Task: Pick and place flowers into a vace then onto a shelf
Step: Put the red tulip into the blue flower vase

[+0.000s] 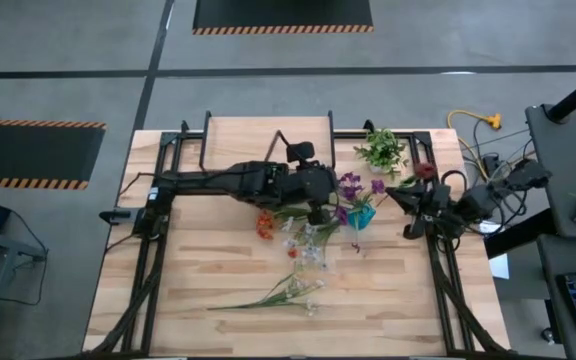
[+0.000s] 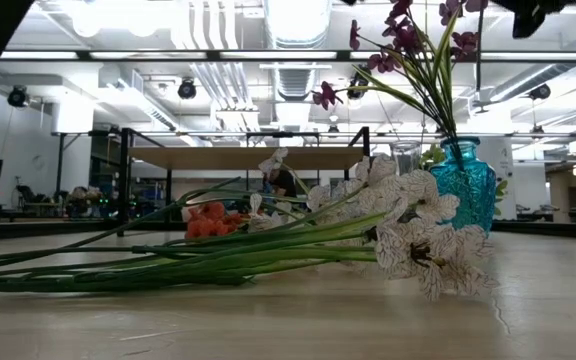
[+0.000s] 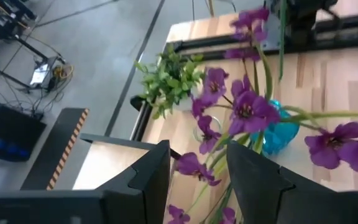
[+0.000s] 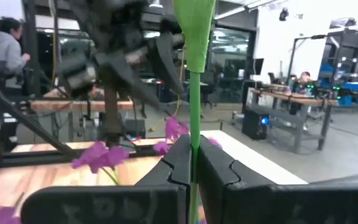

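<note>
My right gripper [image 4: 192, 163] pinches a green stem [image 4: 194, 74]; my left gripper [image 3: 194, 177] hangs released above the purple flowers [image 3: 247, 112] in the blue vase [image 3: 278, 134].

The whole table [image 1: 218, 270] and both arms are seen from straight overhead in the high view. From tabletop height, a level line across the wood toward the room is taken in the low view. Close forward views past their fingers are given by the wrist cameras. The teal vase [image 1: 360, 216] [image 2: 460, 180] [image 3: 277, 134] is shared by three views.
</note>
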Tool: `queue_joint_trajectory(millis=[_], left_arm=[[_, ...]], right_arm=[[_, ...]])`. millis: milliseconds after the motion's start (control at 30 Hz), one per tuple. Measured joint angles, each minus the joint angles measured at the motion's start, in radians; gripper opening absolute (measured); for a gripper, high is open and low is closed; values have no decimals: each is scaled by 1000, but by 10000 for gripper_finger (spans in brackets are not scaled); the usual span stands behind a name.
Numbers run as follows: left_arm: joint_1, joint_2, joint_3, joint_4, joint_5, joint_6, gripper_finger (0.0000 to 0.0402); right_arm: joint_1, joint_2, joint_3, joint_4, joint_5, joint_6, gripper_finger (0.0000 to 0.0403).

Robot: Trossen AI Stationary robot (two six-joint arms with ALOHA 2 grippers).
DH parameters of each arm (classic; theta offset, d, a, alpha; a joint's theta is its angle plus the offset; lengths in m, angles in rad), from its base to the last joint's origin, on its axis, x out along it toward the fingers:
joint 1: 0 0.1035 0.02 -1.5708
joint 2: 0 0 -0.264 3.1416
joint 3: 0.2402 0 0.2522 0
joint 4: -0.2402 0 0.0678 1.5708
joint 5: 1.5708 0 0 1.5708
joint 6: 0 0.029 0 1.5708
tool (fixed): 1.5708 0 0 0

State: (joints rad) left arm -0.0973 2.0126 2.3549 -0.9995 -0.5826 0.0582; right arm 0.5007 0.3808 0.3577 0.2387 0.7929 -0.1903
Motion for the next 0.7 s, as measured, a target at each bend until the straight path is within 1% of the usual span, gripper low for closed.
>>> queue_joint_trajectory(millis=[67, 167, 333, 433, 500, 700], left_arm=[[-3, -15, -1, -6, -1, 0, 143], [-5, -25, 1, -51, -1, -14, 143], [-5, -25, 1, -53, -1, 3, 143], [-2, -25, 1, -54, -1, 10, 143], [0, -25, 1, -58, -1, 19, 143], [5, -26, 1, -60, -25, 29, 143]], right_arm=[[0, 5, -45, 79, 1, -18, 8], [-7, 6, -101, 141, 1, -23, 8], [-34, 12, -169, 215, 3, -25, 8], [-62, 17, -197, 219, 3, -16, 8], [-86, 22, -215, 228, -10, 4, 8], [-158, 28, -293, 357, -70, 8, 8]])
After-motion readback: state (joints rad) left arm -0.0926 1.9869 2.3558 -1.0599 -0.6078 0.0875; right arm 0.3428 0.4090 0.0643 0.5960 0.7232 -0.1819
